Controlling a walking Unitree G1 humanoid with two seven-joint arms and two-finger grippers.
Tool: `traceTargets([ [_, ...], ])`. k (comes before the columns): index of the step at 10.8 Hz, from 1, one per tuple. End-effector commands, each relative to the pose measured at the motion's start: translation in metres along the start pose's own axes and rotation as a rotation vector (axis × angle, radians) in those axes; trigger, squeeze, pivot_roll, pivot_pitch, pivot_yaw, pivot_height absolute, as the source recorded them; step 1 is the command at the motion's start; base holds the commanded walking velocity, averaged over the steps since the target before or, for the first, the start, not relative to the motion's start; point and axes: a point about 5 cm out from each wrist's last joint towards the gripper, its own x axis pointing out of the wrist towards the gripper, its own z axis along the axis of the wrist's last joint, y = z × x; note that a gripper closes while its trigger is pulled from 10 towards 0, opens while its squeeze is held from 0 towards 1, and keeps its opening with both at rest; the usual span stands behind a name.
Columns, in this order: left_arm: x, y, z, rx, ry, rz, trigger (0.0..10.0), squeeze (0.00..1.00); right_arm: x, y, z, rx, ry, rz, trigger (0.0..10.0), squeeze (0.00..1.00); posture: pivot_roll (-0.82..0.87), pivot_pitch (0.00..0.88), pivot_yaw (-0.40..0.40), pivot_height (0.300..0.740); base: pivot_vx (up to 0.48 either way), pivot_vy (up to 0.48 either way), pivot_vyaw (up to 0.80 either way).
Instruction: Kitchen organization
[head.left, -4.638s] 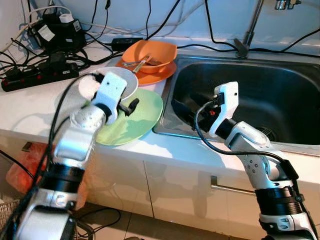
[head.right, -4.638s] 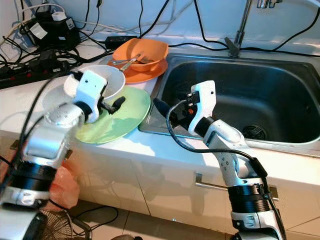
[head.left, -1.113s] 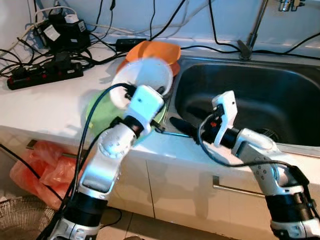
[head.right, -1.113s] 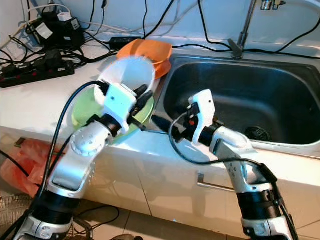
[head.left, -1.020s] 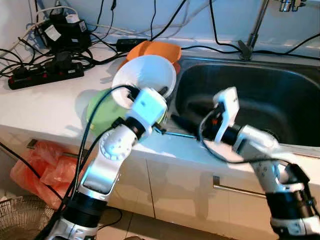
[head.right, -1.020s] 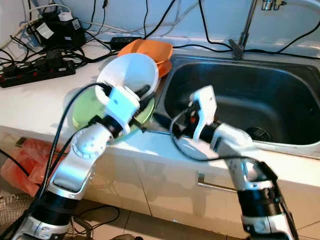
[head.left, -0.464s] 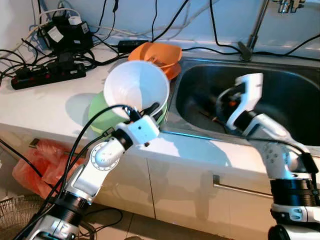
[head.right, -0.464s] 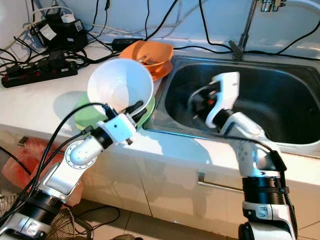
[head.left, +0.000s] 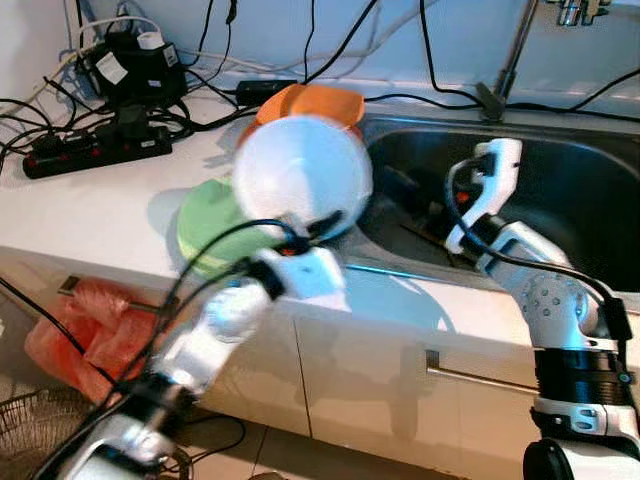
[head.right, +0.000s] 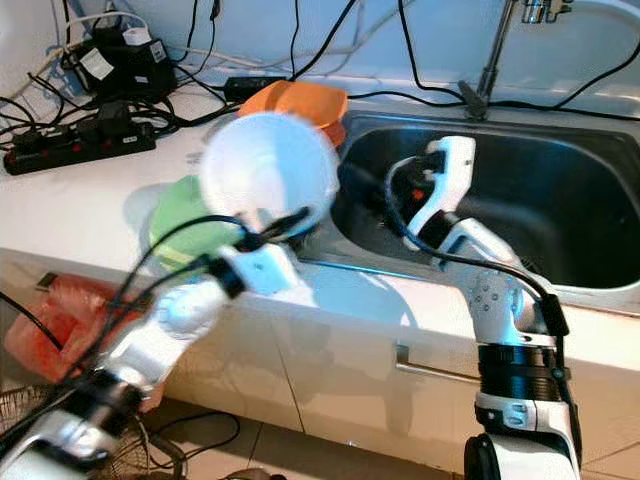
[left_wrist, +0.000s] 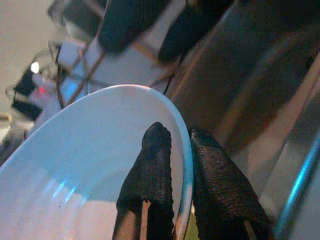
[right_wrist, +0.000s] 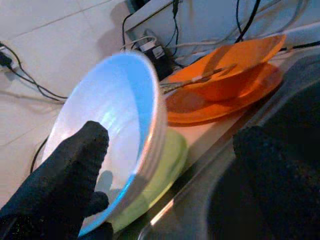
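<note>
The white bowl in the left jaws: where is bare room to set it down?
The white bowl could go on the bare counter between the power strip and the green plate, or in the sink basin right of the right gripper. The back corner is crowded with cables and orange dishes.

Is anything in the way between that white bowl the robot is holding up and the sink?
Only the right gripper, open at the sink edge beside the white bowl. The left gripper pinches the bowl's rim.
</note>
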Motion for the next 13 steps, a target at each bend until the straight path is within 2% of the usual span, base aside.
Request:
traceTargets([
  [1, 0.006, 0.005, 0.007, 0.038, -0.044, 0.018, 0.0, 0.0, 0.006, 0.009, 0.006, -0.023, 0.002, 0.041, 10.0, 0.0, 0.04, 0.025, 0.069, 0.74, 0.0, 0.0, 0.0],
  [3, 0.014, 0.0, 0.014, 0.049, -0.085, 0.02, 0.0, 0.0, 0.012, 0.013, 0.006, -0.04, 0.021, 0.058, 10.0, 0.0, 0.04, 0.026, 0.067, 0.74, 0.0, 0.0, 0.0],
  [6, 0.018, -0.009, 0.021, 0.061, -0.115, 0.005, 0.0, 0.0, 0.017, 0.009, 0.007, -0.064, 0.053, 0.019, 10.0, 0.0, 0.04, 0.029, 0.064, 0.74, 0.0, 0.0, 0.0],
  [7, 0.019, -0.01, 0.022, 0.068, -0.124, 0.004, 0.0, 0.0, 0.021, 0.003, 0.006, -0.056, 0.099, -0.045, 0.0, 0.0, 0.04, 0.031, 0.061, 0.74, 0.0, 0.0, 0.0],
  [13, 0.02, -0.011, 0.021, 0.078, -0.121, 0.017, 0.0, 0.0, 0.02, -0.014, 0.01, -0.034, 0.188, -0.222, 0.0, 0.0, 0.04, 0.037, 0.052, 0.74, 0.0, 0.0, 0.0],
])
